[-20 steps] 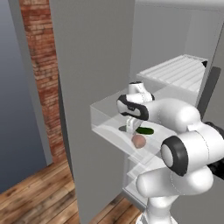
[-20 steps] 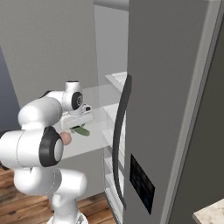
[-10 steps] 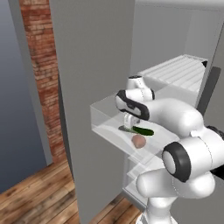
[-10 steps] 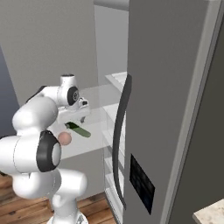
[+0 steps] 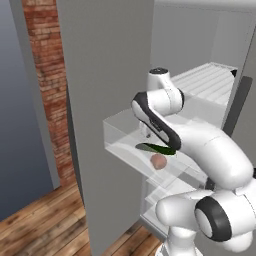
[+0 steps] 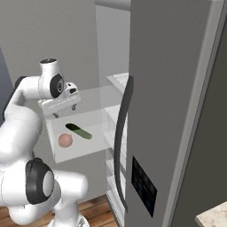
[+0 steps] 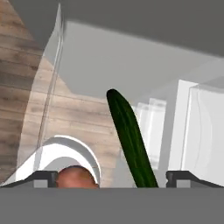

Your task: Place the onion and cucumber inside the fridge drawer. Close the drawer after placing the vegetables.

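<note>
The end effector [image 6: 64, 111] has just spread wide above the fridge drawer [image 6: 95, 99], letting go of the cucumber [image 6: 79, 131], which now lies in the drawer beside the onion [image 6: 65, 140]. Both vegetables seem placed; closing the drawer remains.

Even, flat rendered light, no single source. Shadows soft, weak. Slim dark green cucumber [image 7: 130, 142] reads near-black in hand view. Clear plastic fridge drawer [image 5: 122, 142] looks hazy, pale sheen on walls. Pics low-res, slightly soft edges; no glare, no lens warp.
</note>
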Robot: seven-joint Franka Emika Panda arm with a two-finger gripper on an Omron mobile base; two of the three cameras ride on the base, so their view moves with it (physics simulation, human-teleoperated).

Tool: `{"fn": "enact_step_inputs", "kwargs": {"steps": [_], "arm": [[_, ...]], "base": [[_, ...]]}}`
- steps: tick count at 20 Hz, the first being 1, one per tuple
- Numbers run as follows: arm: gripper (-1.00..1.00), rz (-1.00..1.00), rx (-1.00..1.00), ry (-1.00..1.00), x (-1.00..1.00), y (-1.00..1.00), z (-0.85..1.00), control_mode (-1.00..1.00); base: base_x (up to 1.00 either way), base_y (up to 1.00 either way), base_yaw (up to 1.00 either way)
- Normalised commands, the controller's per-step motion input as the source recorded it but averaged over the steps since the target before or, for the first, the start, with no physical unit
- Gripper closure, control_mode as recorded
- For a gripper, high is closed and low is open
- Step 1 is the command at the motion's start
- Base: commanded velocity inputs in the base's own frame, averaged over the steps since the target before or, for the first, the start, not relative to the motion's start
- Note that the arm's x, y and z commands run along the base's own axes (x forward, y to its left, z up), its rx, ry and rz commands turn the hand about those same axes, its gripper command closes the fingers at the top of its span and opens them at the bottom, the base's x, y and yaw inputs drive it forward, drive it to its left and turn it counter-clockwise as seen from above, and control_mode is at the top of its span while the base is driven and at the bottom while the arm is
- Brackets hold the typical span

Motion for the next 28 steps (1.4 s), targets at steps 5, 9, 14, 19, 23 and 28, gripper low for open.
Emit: {"fn": "enact_step_inputs", "kwargs": {"steps": [5, 9, 14, 19, 23, 28], "arm": [[-1.0, -0.03, -0.19, -0.02, -0.56, 1.0, -0.1, -1.0], [-1.0, -0.08, -0.21, -0.04, -0.06, 0.79, -0.39, -1.0], [-1.0, -0.09, -0.1, -0.1, -0.03, 0.33, 0.12, -1.0], [-1.0, -0.11, -0.07, -0.07, -0.53, 0.23, 0.27, -1.0], [-1.0, -0.07, -0.07, -0.03, -0.66, 0.32, -0.3, -1.0], [-1.0, -0.06, -0.11, 0.0, -0.12, 0.33, -0.81, -1.0]], "base": [[0.0, 0.0, 0.0], [0.0, 0.0, 0.0], [0.0, 0.0, 0.0], [0.0, 0.0, 0.0], [0.0, 0.0, 0.0], [0.0, 0.0, 0.0]]}}
